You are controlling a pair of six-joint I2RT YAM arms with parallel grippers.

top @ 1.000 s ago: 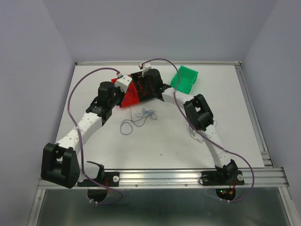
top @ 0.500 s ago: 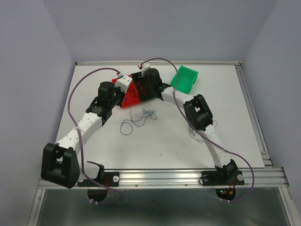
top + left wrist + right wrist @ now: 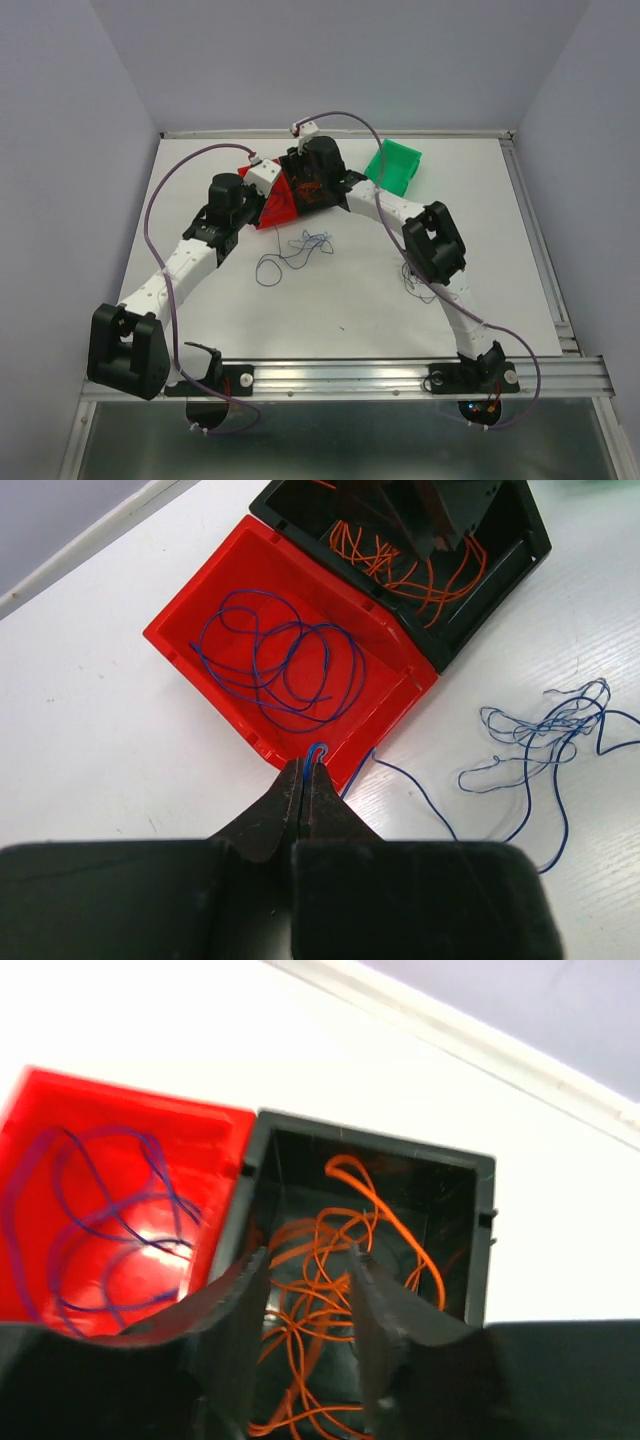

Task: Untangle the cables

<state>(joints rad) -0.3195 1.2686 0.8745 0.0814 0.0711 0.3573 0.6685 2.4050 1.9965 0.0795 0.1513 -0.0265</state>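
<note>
From above, loose thin blue wires (image 3: 300, 248) lie just in front of the red plastic bin (image 3: 275, 208). Left wrist: the left gripper (image 3: 305, 772), pressed together, pinches a blue strand (image 3: 318, 750) at that bin's near rim. Right wrist: the right gripper (image 3: 308, 1270), spread, hangs over thin orange wires (image 3: 322, 1245) in the adjoining black plastic bin (image 3: 455, 1210).

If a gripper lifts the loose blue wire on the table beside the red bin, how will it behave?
The loose blue wire is hair-thin and lies in slack curls, so it would probably hang limp and feel very light. Its loops overlap, so lifting one may drag the whole bunch.
</note>
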